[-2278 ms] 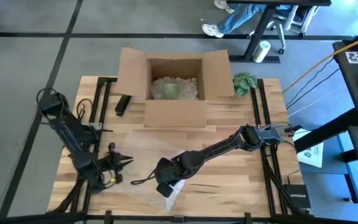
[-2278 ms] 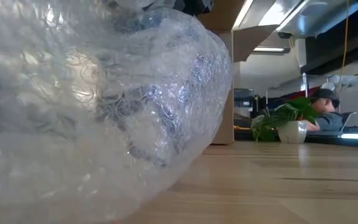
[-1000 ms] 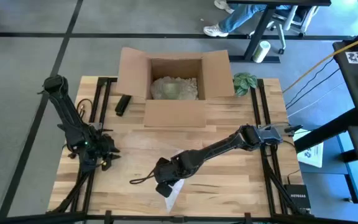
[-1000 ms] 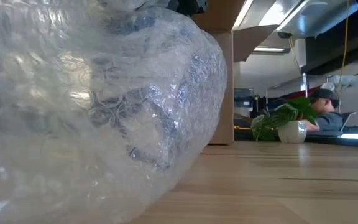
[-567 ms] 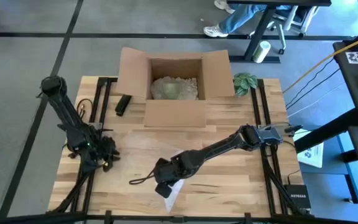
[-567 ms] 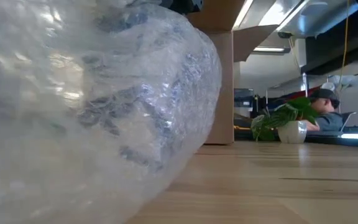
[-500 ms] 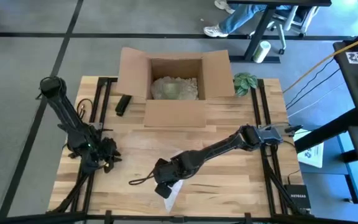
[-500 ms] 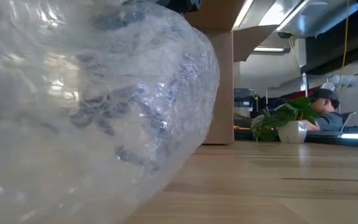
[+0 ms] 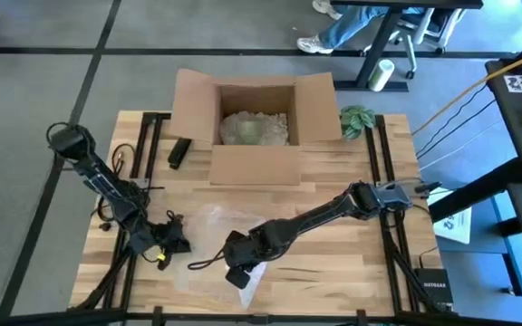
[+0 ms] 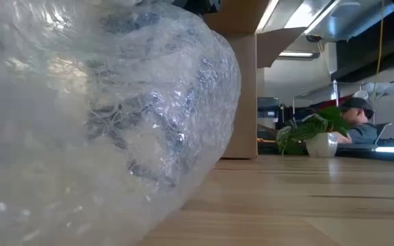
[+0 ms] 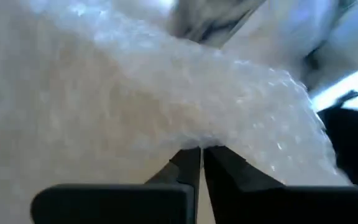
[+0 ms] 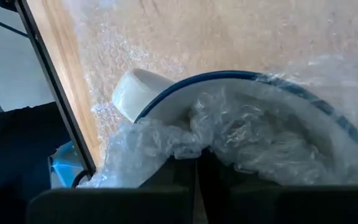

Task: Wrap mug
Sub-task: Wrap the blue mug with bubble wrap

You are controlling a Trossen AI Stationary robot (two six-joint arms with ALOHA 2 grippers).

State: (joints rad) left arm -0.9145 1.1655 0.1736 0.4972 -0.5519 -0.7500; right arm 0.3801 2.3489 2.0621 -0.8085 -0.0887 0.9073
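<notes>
Bubble wrap filled most of the low view, hiding both grippers and cut off at three edges. From above, the mug could not be made out beneath the right gripper. In the left wrist view the bubble wrap blocked nearly everything beyond the left gripper.
</notes>
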